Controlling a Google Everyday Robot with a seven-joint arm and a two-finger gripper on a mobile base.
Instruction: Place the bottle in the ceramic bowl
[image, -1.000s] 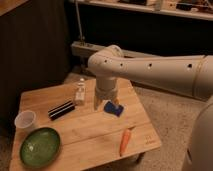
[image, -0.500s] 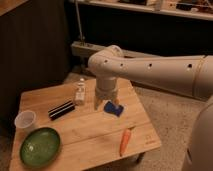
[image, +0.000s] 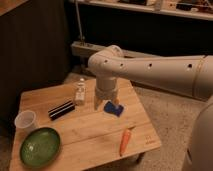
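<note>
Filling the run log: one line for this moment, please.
pincer: open, beside bottle, not touching | bottle: upright on table | green ceramic bowl: empty

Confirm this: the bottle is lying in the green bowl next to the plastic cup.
Wrong. The camera view shows the bottle standing on the table, close beside the gripper; the green bowl next to the plastic cup holds nothing.

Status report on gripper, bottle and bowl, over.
Gripper open, raised beside the bottle, holding nothing. Bottle upright on table, not held. Ceramic bowl empty; black bar between them, cup beside bowl.
</note>
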